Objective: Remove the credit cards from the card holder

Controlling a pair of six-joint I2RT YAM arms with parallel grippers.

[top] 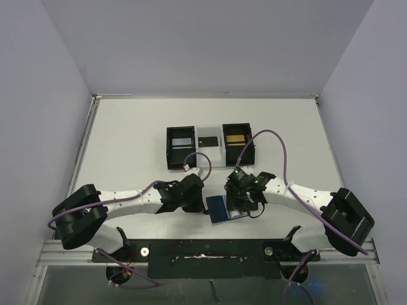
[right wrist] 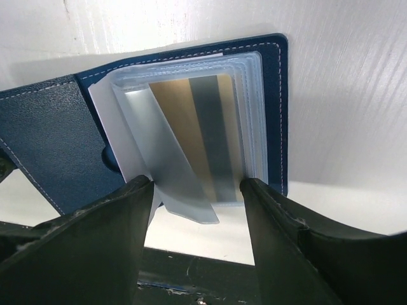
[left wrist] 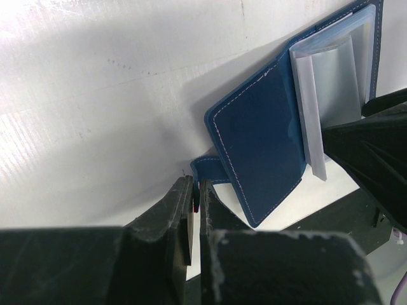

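The card holder (top: 218, 208), a navy-blue bifold wallet, lies open near the table's front edge between my grippers. In the right wrist view its clear sleeves hold a gold card (right wrist: 181, 121) with a grey stripe. A pale bluish-grey sheet (right wrist: 175, 178) sticks out tilted past the lower edge; I cannot tell whether it is a card or a sleeve. My right gripper (right wrist: 197, 190) is open, its fingers either side of the sleeves' lower edge. My left gripper (left wrist: 196, 192) is shut on the wallet's strap tab (left wrist: 206, 168) beside the cover (left wrist: 261, 152).
Two black boxes joined by a clear section stand at the back middle. The left box (top: 180, 148) holds a pale card and the right box (top: 237, 141) holds a gold one. Purple cables loop over both arms. White walls close in the table.
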